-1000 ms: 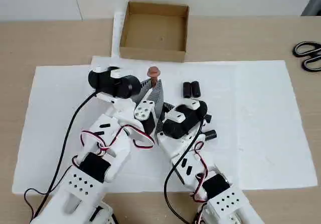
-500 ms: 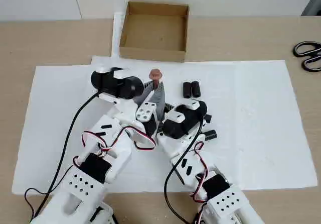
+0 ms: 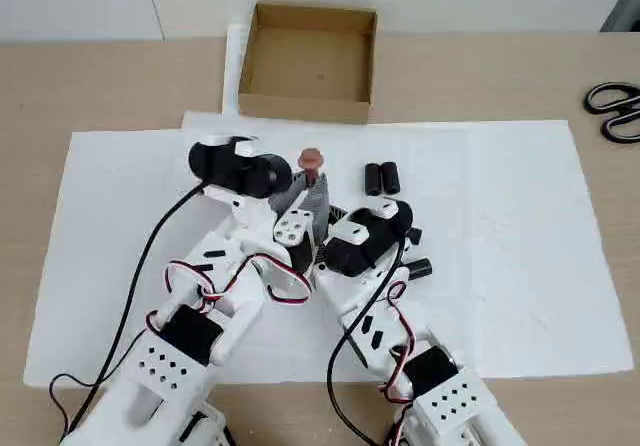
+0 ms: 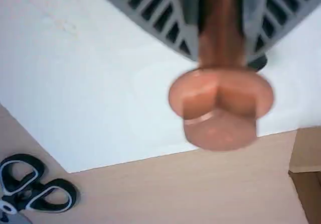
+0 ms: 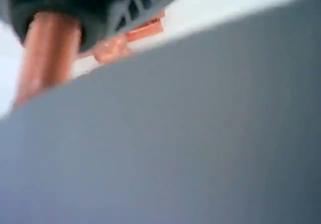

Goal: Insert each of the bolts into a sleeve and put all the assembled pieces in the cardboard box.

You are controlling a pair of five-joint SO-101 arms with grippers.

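**Bolt held up over the sheet, shaft end in a sleeve's mouth**

- Left gripper (image 3: 307,178) is pinching a copper bolt (image 4: 220,106) by the shaft, head out past the tips. We reckon this grip leaves the other end free for the sleeve it now sits in.
- The bolt is lifted off the white sheet (image 3: 520,226), between the two arms and on the near side of the box (image 3: 300,107).
- Right gripper (image 3: 326,221) sits tucked just under the left one. We cannot tell whether it is spread or closed, nor what it holds.
- Two black sleeves (image 3: 381,177) lie side by side on the sheet near the right arm (image 3: 365,238), with another sleeve (image 3: 419,266) by its flank, all within easy reach.
- We see nothing inside the box, so we judge that no assembled piece has been put in it yet.
- Scissors (image 3: 612,109) lie on the table (image 3: 100,86), well apart from the work.
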